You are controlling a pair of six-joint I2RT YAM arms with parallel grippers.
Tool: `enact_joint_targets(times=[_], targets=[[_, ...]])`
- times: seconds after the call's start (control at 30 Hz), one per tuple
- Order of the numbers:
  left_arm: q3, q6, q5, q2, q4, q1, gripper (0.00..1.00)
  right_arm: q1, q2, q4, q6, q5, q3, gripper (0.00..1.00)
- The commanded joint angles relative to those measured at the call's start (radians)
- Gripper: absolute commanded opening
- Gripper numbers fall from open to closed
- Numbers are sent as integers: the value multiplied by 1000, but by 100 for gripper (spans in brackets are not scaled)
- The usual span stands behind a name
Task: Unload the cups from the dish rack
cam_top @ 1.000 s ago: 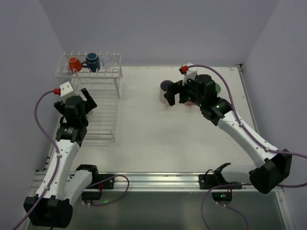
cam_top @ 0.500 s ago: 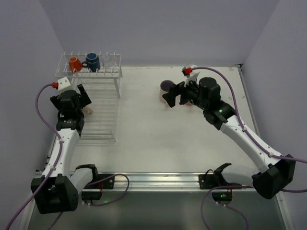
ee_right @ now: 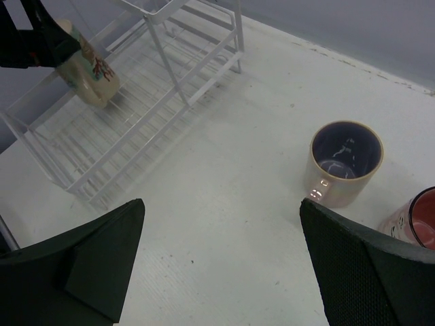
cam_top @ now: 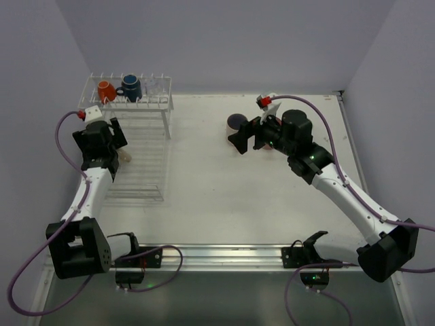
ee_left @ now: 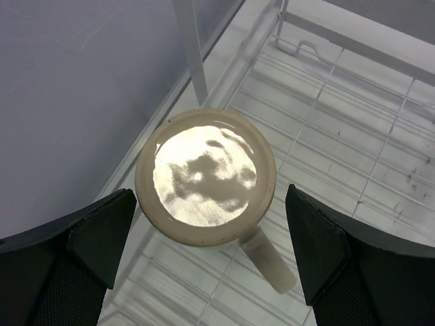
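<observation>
Over the lower tray (cam_top: 139,178) of the dish rack (ee_right: 146,115): we see the cream mug (ee_left: 204,170) tilted, with its base toward the left wrist camera. It rests on the wires.
Left gripper (ee_left: 211,191): its fingers are spread on either side of the cream mug's base. They do not pinch it.
Right gripper (ee_right: 221,204): its fingers are wide apart above the table (cam_top: 204,197), holding nothing.
Purple-lined mug (ee_right: 343,163): upright on the table, with the pink mug (ee_right: 416,221) near it.
Upper shelf (cam_top: 155,89): we see the orange mug (cam_top: 105,90) and the dark blue mug (cam_top: 130,87) side by side.
</observation>
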Motion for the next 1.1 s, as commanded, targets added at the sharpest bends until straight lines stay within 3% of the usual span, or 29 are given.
enact_joint_targets(times=[0.0, 0.7, 0.87, 1.0, 1.07], targets=[[51, 34, -16, 23, 99, 24, 100, 0, -15, 54, 13, -31, -5, 99], [34, 46, 16, 92, 202, 50, 100, 17, -6, 50, 1, -59, -3, 99], [-10, 40, 15, 87, 239, 50, 88, 17, -23, 60, 1, -42, -14, 99], [-35, 34, 29, 93, 251, 50, 92, 18, -46, 67, 6, -49, -21, 99], [-32, 33, 29, 95, 250, 50, 89, 18, -51, 68, 9, -55, -21, 99]])
